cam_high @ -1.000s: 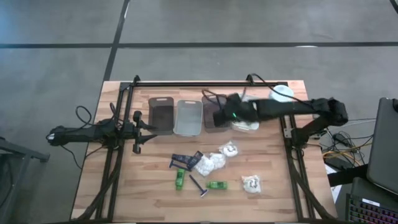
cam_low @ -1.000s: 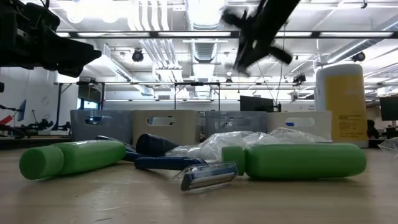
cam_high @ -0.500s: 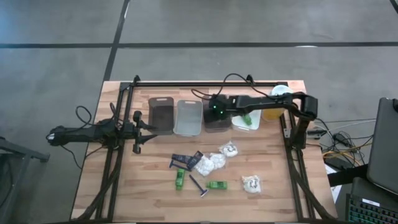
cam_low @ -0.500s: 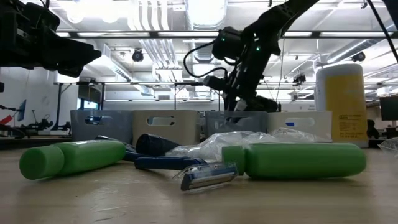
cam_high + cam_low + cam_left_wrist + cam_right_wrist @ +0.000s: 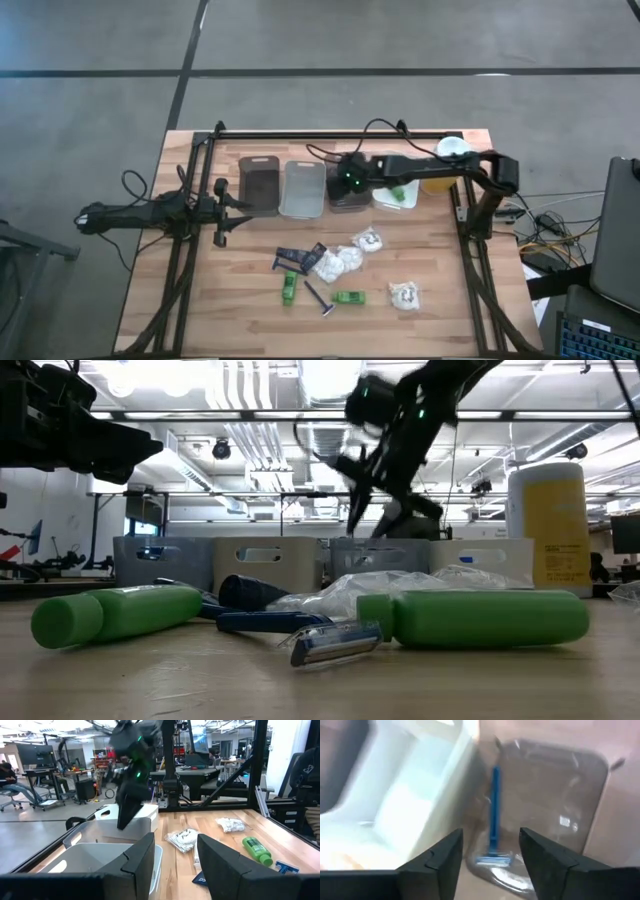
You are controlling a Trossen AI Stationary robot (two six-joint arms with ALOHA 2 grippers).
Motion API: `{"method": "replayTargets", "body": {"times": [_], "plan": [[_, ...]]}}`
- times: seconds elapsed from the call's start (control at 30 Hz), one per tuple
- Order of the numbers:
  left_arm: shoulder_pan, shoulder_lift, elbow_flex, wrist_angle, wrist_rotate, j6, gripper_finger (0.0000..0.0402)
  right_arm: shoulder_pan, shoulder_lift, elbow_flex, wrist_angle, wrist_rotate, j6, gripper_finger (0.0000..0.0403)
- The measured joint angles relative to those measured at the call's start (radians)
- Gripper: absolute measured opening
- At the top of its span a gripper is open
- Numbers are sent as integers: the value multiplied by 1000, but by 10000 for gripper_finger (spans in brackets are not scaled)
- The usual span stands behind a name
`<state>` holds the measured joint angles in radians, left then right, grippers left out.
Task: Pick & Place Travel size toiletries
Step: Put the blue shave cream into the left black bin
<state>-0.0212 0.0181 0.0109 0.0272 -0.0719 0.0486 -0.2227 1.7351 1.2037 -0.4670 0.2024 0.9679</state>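
Observation:
My right gripper (image 5: 490, 836) hangs open over the smoky third bin (image 5: 348, 196) in the far row. A blue razor (image 5: 494, 815) is inside that bin, below the fingers and apart from them. On the near half of the table lie the other travel size toiletries: navy packets (image 5: 300, 257), two green bottles (image 5: 289, 288) (image 5: 349, 297), a razor (image 5: 322, 298) and white sachets (image 5: 340, 262) (image 5: 403, 294). One green bottle (image 5: 398, 190) lies in the white bin (image 5: 396, 198). My left gripper (image 5: 238, 205) waits open at the table's left.
Two more bins, one dark (image 5: 261, 184) and one clear (image 5: 303, 188), stand left of the smoky one. A tall yellow bottle (image 5: 440, 165) stands at the far right corner. Black frame rails (image 5: 330, 133) run along the far edge and both sides.
My right gripper has come down over the smoky bin. In the low view its fingers now stand apart where they were together, so it has opened.

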Motion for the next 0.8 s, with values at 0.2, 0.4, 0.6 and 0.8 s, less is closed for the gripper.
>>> {"method": "replayTargets", "body": {"times": [0.2,0.4,0.6,0.8], "plan": [[0,0,0,0,0,0,155,66,-144,0,-47,98,-59,223],[0,1,0,0,0,0,155,152,-256,-31,-50,83,-111,239],[0,4,0,0,0,0,155,233,-327,-95,-53,86,-112,247],[0,4,0,0,0,0,155,320,-374,-149,0,39,-116,247]]}}
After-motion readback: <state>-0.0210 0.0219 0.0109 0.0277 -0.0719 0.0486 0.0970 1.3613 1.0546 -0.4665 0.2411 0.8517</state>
